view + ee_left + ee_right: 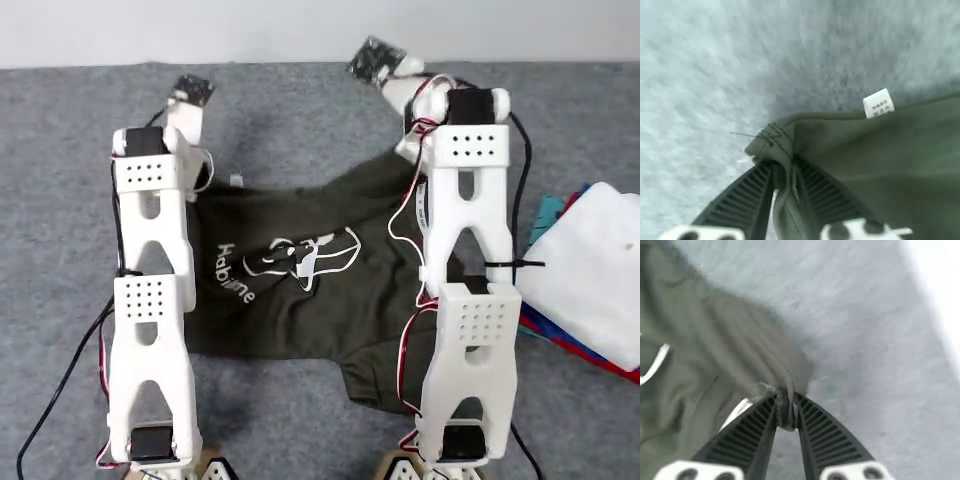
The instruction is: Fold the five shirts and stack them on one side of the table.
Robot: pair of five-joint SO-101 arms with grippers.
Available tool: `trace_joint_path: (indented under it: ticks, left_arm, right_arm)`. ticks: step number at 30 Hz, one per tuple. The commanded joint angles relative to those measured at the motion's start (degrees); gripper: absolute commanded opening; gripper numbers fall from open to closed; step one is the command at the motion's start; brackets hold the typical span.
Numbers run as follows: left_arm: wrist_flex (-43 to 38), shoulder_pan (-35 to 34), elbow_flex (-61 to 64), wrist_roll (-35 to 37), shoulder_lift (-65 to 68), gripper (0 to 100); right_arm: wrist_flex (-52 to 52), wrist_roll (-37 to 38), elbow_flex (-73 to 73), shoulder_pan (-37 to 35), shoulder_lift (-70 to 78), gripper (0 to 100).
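The left gripper (782, 167) is at the far left side of the grey fuzzy table (300, 110). Its two black ridged jaws are shut tight on a stitched corner of the dark green cotton shirt with a white drawing on it (300, 320). A small white cloth tag (878, 103) sticks out of the shirt edge just beside that corner.

The shirt lies between the two white arms. It is mostly flat, with some bumps and a bit folded under at the near right. Its long way goes across the table, from the left arm to the right arm. Its far edge is the one both grippers hold, and the rest of the cloth lies back toward the arm bases.

The right gripper (786, 412) is at the far right end of that same edge. Its jaws are pinched shut on a bunched bit of the green cloth, and that end looks pulled a little farther away than the left end.

On the right side of the table sits the pile of folded shirts, white on top with blue, red and teal under it (600, 260). It is near the right arm and well apart from the left one.

I think the next move is to lay the shirt out flat and let go of the held edge at the far side, both arms together
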Motion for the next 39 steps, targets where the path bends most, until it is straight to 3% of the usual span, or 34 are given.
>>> trace_joint_path:
  ticks: [1, 10, 23, 31, 39]
  left_arm:
    - [-4.57, -1.14, -5.67, -0.44, -5.54, 1]
    - [-23.3, -2.11, -7.43, -0.44, -5.71, 1]
    - [-33.76, -1.23, -5.93, -2.81, -3.52, 2]
    - [-24.35, -1.23, -6.29, -8.09, -0.97, 2]
    - [-9.67, 0.62, -6.73, -18.29, -1.32, 2]
  right_arm:
    - [-5.14, -0.7, -4.92, 0.66, -4.79, 1.0]
    - [-21.67, -0.7, -4.48, 1.89, -4.79, 1.0]
    - [-26.51, -0.7, -4.92, 2.86, -2.15, 1.0]
    - [-23.87, -0.53, -7.21, 2.77, -2.51, 1.0]
    - [1.71, -0.35, -16.62, 1.89, -2.24, 1.0]
